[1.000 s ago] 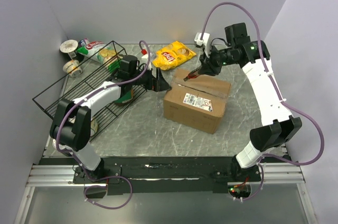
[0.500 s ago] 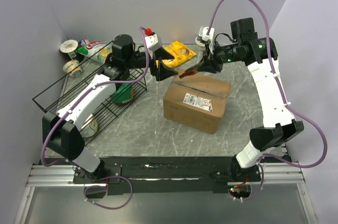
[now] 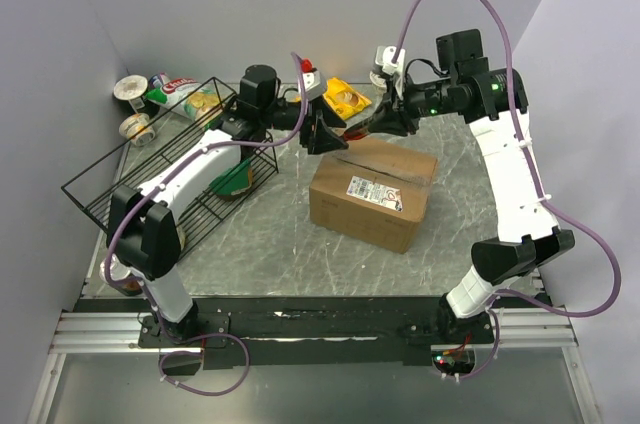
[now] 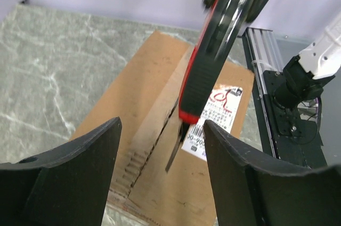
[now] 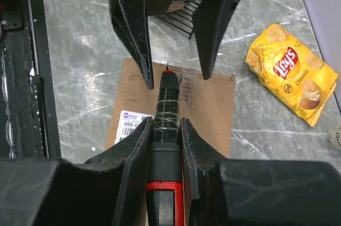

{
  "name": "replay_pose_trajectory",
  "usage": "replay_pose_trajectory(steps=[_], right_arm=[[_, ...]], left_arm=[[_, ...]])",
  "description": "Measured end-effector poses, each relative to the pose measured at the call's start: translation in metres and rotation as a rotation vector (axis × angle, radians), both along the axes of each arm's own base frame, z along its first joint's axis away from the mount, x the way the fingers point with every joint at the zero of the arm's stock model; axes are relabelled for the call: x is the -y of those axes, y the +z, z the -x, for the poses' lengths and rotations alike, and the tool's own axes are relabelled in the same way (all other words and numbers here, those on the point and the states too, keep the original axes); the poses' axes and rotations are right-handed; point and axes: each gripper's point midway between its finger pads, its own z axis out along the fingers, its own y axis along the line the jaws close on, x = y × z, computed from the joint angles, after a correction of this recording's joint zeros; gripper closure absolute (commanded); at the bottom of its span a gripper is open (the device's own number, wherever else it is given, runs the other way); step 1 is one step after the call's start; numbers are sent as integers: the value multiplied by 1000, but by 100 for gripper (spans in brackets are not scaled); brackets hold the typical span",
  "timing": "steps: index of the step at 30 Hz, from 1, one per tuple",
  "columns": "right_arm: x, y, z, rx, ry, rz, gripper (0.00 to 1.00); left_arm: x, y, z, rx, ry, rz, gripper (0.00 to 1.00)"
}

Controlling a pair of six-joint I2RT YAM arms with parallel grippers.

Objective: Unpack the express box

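My left gripper [image 3: 323,134] has risen and turned, jaws apart astride the utility knife [image 4: 205,71] my right gripper [image 3: 376,126] clamps above the mid-table express box [image 3: 370,196], so a handover looks likely.

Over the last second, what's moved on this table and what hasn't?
The left gripper rose and turned near the far left corner of the express box, jaws narrowing but open, facing the red cutter. The right gripper raised that cutter slightly, staying shut on it. Box, basket and chip bag stayed put.
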Motion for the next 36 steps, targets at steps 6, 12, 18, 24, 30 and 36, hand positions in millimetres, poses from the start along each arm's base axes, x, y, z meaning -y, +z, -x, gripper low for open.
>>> replay_pose_trajectory(steps=[6,12,18,24,30,36], right_arm=[[-6,-1,3,-5,13,1,100],[-12,-1,5,-18,17,-5,100],[-12,-2,-1,-43,-11,-18,96],[-6,-4,-11,-116,-68,-98,14],[-1,-13,-7,-229,-93,-198,14],[-10,9,1,-225,-51,-283,17]], left_arm=[[5,16,7,28,-41,30,42],[10,18,17,17,-78,29,68],[14,18,21,9,-127,19,99],[18,20,16,-52,-173,38,99],[23,48,19,-99,-221,125,99],[25,61,24,-109,-265,167,99]])
